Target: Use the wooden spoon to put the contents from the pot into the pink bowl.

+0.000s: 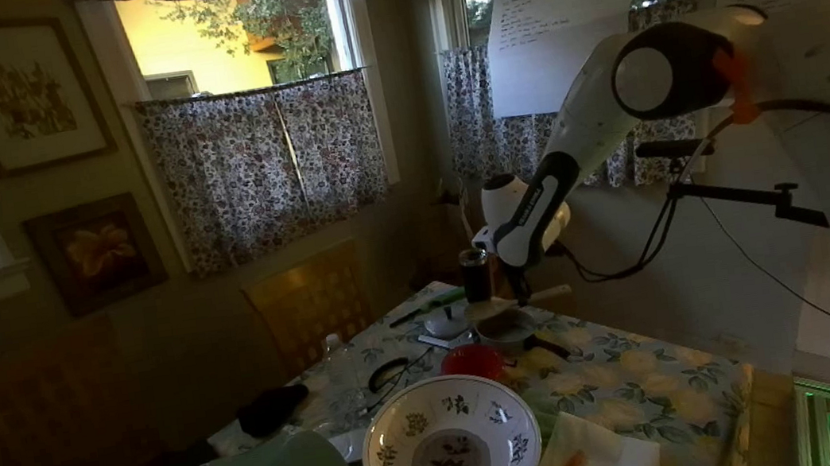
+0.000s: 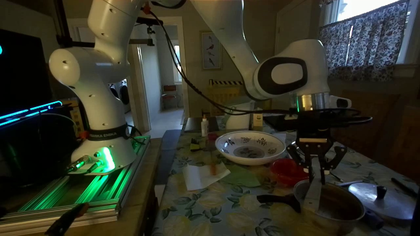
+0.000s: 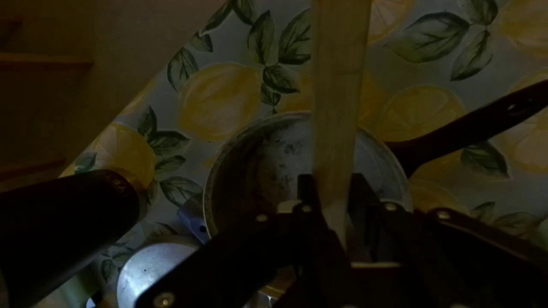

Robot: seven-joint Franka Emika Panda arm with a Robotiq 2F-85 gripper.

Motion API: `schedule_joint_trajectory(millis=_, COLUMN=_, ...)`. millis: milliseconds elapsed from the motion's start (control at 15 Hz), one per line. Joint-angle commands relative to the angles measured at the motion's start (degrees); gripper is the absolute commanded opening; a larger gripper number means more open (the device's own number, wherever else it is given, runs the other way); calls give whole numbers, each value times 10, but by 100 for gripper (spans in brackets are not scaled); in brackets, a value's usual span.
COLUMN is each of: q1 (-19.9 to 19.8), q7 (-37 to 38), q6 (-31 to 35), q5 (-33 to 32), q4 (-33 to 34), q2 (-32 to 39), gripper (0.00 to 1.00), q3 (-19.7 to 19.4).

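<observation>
Gripper (image 3: 332, 186) clamps wooden spoon (image 3: 339, 85) over pot (image 3: 272, 162), near the table edge (image 3: 160, 83): grasp done, pink bowl (image 2: 284, 173) seemingly yet to fill!

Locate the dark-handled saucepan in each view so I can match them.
In an exterior view: saucepan, slightly right of centre, below mid-height.
In an exterior view: saucepan, lower right.
In the wrist view: saucepan, central, partly hidden by the wooden spoon.
Shared landmark: the metal lid beside it, in all three.
</observation>
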Motion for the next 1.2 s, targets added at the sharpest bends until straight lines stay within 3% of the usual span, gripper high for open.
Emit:
schedule_joint_trajectory(millis=0, q1=50, q7=24, q6=-2, q5=-34, q4=-14, q2=-5, gripper=6, q3=-33)
schedule_joint_trajectory(millis=600, q1=142, q7=86, q6=4, q5=-166, q4=-25, q2=3, gripper=6, q3=-85)
schedule_joint_trajectory(millis=867, q1=176, q7=157, q6=16, q5=-292, q4=-21, q2=13, gripper=6, q3=-110)
schedule_joint_trajectory(millis=1133, q1=190, q7=248, q6=8, q5=-444, q4=-16, q2=18, gripper=6, q3=-110)
